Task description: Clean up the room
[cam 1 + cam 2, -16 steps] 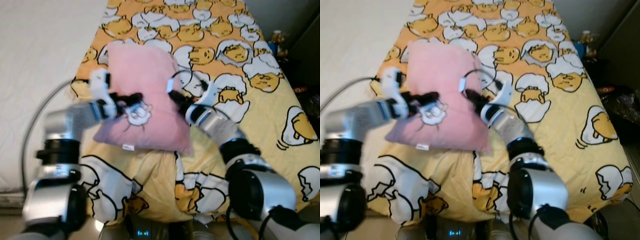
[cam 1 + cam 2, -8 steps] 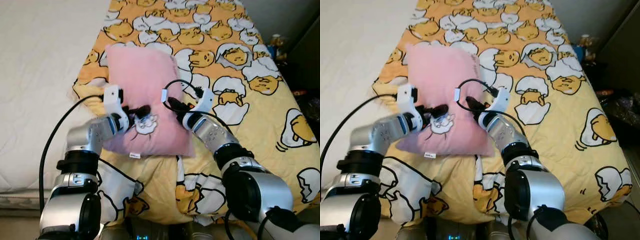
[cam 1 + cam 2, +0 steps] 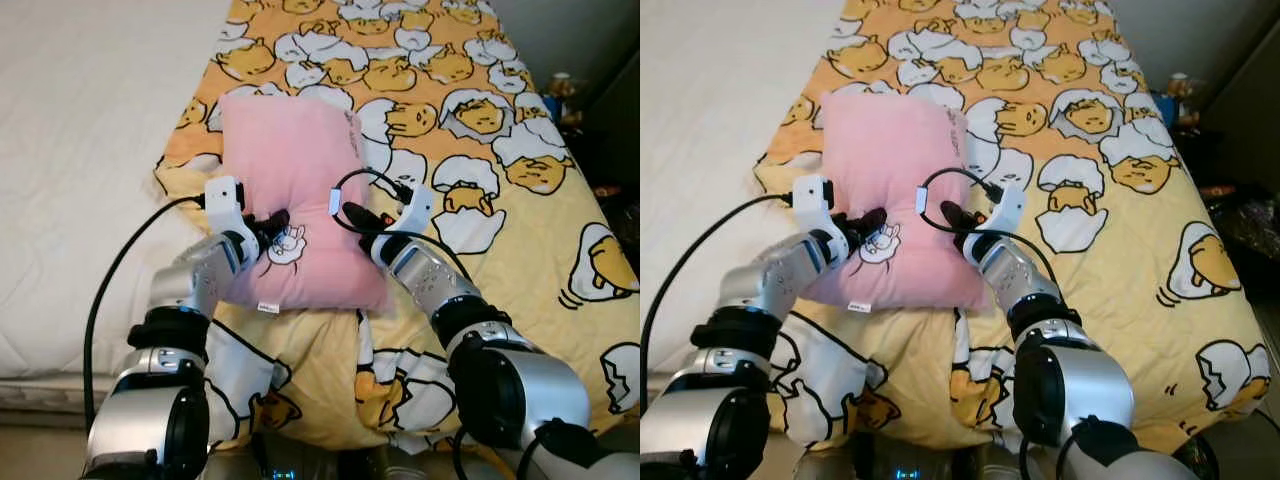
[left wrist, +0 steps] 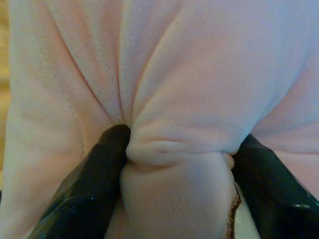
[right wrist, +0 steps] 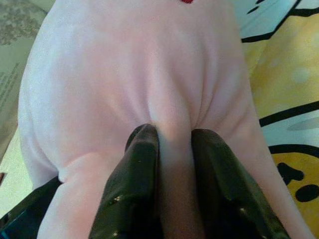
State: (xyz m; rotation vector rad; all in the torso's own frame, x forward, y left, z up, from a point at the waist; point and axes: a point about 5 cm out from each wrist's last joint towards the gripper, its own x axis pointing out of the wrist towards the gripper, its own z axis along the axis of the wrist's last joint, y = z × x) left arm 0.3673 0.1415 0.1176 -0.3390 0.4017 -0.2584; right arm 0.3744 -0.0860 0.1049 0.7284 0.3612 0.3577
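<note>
Two grippers, left gripper (image 3: pixel 272 221) and right gripper (image 3: pixel 352 213), are pinching the pink pillow (image 3: pixel 292 175) between clenched fingers, having settled it lower onto the yellow duvet (image 3: pixel 480 150); placement looks nearly finished.

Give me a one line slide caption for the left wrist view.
Left tool pinches a fold of the pink pillow between its black fingers.

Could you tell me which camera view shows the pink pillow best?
The left eye view: the whole pillow lies on the yellow blanket, left gripper and right gripper pinching its sides. The right eye view matches; the wrist views show close-up pink folds between black fingers.
</note>
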